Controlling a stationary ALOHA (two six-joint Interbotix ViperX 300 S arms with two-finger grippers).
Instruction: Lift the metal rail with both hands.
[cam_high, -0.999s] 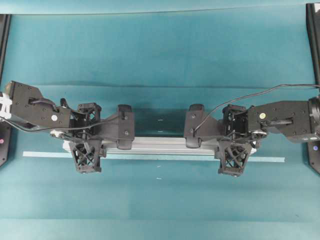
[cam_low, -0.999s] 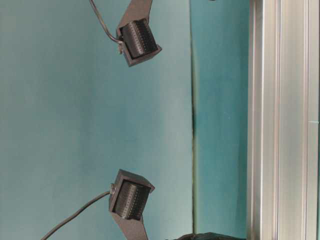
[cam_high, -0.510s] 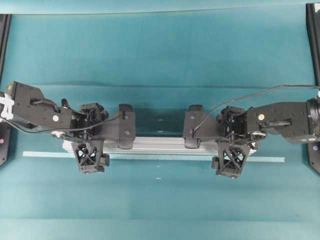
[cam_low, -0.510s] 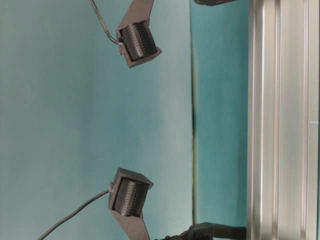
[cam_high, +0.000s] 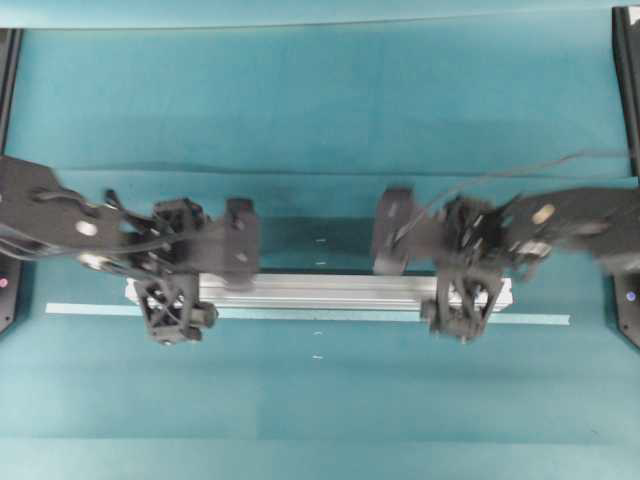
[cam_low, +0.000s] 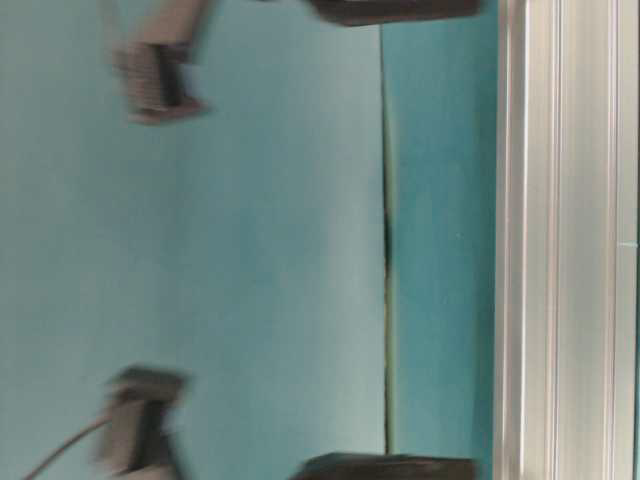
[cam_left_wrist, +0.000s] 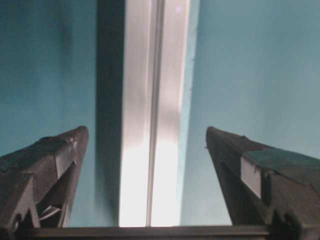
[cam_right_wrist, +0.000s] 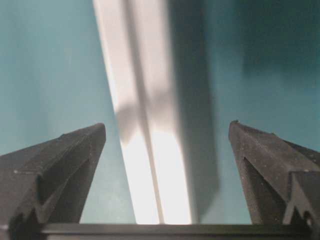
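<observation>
1. The metal rail (cam_high: 318, 291) is lying flat on the teal surface (cam_high: 320, 120), running left to right across the middle of the overhead view, with a thin pale tape strip (cam_high: 80, 309) just beside its near edge.
2. The left gripper (cam_high: 172, 278) is straddling the rail near its left end, one lattice finger (cam_high: 170, 310) sitting on the near side and the other on the far side.
3. In the left wrist view its jaws are standing released, wide apart, the rail (cam_left_wrist: 152, 125) running between the fingertips (cam_left_wrist: 67, 150) with teal showing on both sides, so nothing is being grasped.
4. The right gripper (cam_high: 465, 275) is straddling the rail near its right end in the same way.
5. In the right wrist view its jaws are also standing released, the rail (cam_right_wrist: 145, 130) lying clear of both fingers (cam_right_wrist: 265, 160).
6. Both arms are appearing smeared in the overhead and table-level views, so they are probably moving.
7. In the table-level view the rail (cam_low: 565, 240) is filling the right edge.
</observation>
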